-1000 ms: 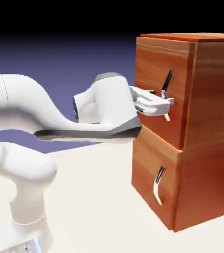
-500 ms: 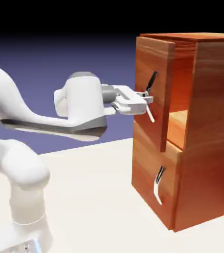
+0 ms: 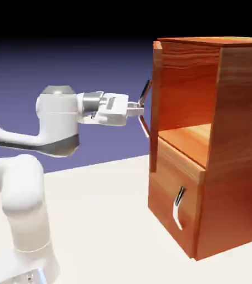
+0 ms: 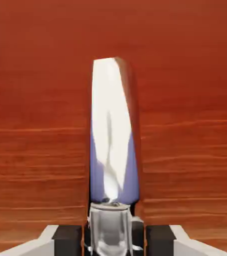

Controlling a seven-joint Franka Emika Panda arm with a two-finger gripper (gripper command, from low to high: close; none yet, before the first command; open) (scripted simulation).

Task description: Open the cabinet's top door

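Clearly, the end effector (image 3: 139, 110) grips the long bent handle (image 3: 145, 123) (top door (image 3: 156, 111) standing open).

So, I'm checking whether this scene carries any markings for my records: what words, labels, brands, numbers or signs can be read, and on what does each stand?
None that can be read. The top door, the lower panel and the handles show only wood grain and shine. Small marks on the robot's base are too tiny and blurred to make out.
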